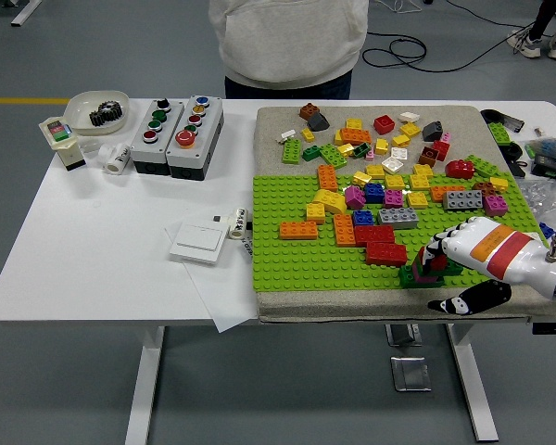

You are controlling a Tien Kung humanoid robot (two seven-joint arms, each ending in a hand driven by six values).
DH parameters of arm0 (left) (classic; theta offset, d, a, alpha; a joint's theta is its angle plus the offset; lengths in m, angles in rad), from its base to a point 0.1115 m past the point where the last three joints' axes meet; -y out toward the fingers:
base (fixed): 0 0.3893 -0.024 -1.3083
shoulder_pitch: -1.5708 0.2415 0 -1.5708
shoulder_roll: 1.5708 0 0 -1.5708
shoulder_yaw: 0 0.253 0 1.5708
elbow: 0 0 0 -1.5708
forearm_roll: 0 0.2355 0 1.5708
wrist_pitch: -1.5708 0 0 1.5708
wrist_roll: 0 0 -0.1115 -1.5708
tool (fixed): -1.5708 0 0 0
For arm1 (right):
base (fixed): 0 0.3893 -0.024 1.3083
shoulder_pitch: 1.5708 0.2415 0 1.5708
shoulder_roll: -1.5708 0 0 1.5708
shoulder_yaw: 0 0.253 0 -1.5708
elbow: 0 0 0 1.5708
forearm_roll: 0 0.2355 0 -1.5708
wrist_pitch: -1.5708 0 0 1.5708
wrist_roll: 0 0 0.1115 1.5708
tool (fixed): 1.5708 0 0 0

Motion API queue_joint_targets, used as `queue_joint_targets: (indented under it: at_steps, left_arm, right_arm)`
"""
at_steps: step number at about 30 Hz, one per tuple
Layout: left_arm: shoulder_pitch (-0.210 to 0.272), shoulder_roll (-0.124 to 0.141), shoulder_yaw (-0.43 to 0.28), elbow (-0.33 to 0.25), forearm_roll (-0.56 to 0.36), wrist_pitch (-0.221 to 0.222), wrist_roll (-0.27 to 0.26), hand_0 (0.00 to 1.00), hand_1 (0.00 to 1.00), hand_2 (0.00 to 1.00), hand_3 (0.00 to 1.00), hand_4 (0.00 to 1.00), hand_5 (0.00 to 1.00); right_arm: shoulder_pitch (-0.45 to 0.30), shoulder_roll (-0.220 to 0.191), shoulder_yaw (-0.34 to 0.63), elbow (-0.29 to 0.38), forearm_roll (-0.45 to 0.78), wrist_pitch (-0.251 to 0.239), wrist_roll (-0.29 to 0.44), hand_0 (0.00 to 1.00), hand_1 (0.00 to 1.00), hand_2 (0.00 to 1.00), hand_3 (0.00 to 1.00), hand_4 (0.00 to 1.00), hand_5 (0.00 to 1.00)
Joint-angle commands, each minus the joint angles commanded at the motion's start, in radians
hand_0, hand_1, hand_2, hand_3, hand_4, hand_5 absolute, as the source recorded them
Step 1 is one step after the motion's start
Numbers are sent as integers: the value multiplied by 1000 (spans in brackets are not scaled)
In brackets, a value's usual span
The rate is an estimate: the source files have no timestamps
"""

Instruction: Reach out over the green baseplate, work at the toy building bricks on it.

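Note:
The green baseplate [296,255] lies on a beige mat and carries several bricks: an orange one [298,230], a grey one [398,218], a dark red pair [380,245]. My right hand [435,260] comes in from the right edge at the plate's near right corner. Its fingers curl around a small stack, a red brick on a purple one on a dark green base [424,271]. The thumb [468,298] points left below the plate's edge. The left arm does not show.
Loose bricks [371,139] are scattered over the far half of the mat. Two grey button boxes [176,134], a white bowl with gears [97,111], a white switch plate [197,243] and paper lie left. A person in a light hoodie [287,42] stands at the far side.

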Motion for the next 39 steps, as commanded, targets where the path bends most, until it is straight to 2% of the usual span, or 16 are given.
queue_joint_targets:
  at_steps: [15, 31, 35, 39]
  left_arm:
    - [-1, 0, 3, 0, -6, -1, -2, 604, 725, 706, 559, 583, 625]
    - [4, 0, -5, 2, 6, 1, 3, 599, 725, 705, 558, 585, 628]
    - [6, 0, -7, 2, 8, 2, 4, 599, 725, 705, 558, 585, 628]
    - [7, 0, -8, 2, 12, 3, 5, 599, 725, 704, 559, 585, 627]
  right_arm:
    - [3, 1, -1, -2, 0, 0, 0, 468, 574, 658, 548, 870, 490]
    - [1, -7, 49, 36, 25, -7, 1, 468, 568, 654, 547, 869, 490]
    - [-1, -2, 68, 25, 35, -18, 0, 468, 568, 654, 547, 869, 490]
    - [1, 7, 100, -4, 53, -49, -11, 468, 569, 656, 547, 867, 492]
